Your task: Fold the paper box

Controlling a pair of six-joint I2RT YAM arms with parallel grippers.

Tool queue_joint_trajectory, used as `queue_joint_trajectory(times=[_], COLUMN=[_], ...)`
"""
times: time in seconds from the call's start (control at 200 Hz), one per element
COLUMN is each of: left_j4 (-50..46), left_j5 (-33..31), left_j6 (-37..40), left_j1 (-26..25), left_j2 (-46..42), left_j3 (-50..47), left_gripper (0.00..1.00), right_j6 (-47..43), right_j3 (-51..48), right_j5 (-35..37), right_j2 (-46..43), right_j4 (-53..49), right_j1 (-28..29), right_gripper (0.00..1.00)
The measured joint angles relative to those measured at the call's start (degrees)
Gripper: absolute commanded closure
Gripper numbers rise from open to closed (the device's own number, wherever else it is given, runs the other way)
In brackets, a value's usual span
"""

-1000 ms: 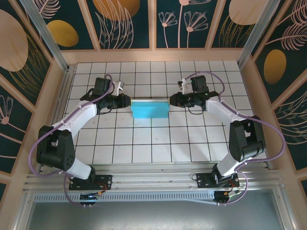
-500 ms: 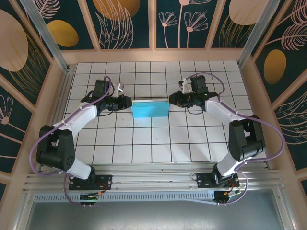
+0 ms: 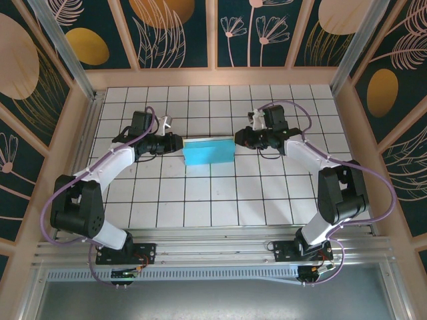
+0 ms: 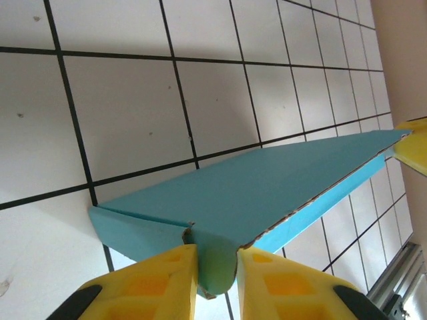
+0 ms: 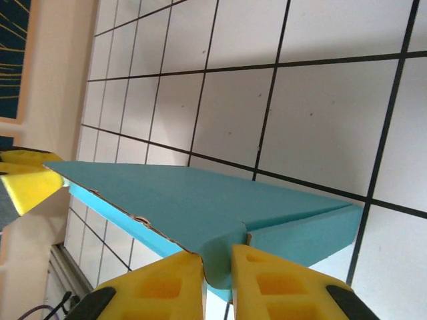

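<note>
The paper box [image 3: 208, 151] spans left to right across the middle of the bench [image 3: 200, 193], its long axis strung straight between the arms, with the left hand [image 4: 217, 257] clamped on its left end and the right hand [image 5: 217, 257] on its right end (neither nearer), so folding likely turns about that line.

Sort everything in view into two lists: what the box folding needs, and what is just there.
In the job:
- paper box, turquoise, pinched at both ends
- left gripper, shut on the box's left end
- right gripper, shut on its right end

Just there:
- tiled table
- patterned walls
- metal rail at the near edge
</note>
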Motion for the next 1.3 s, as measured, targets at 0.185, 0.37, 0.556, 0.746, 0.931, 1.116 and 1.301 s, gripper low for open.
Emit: queue_joint_trajectory(times=[0.185, 0.37, 0.556, 0.746, 0.931, 1.116, 1.301], left_j4=[-1.5, -2.0, -1.9, -1.4, -0.4, -1.6, -3.5], left_j5=[-1.8, -2.3, -1.6, -1.2, -3.1, -6.8, -4.5], left_j6=[1.2, 1.4, 1.0, 0.4, -0.6, 2.5, 6.0], left_j1=[0.0, 0.0, 0.0, 0.0, 0.0, 0.0, 0.0], left_j2=[-0.2, -1.0, -3.3, -5.0, -5.7, -5.5, -2.5], left_j3=[0.3, 0.7, 1.0, 1.0, 1.1, 1.7, 4.1], left_gripper=[0.74, 0.66, 0.65, 0.63, 0.62, 0.59, 0.6], right_j6=[-3.7, -4.7, -4.5, -3.3, -1.8, -1.2, -1.2], right_j3=[0.7, 1.1, 1.7, 1.7, 2.2, 4.5, 4.9], right_j5=[3.8, 5.0, 5.1, 5.1, 4.5, 4.5, 5.6], right_j2=[0.0, 0.0, -0.3, -1.3, -2.7, -2.8, -2.8], right_j4=[-1.9, -2.9, -3.5, -3.9, -3.8, -3.8, -5.0], right_j1=[1.4, 1.8, 1.8, 1.8, 1.8, 1.8, 1.8], right_gripper=[0.82, 0.74, 0.65, 0.62, 0.62, 0.62, 0.64])
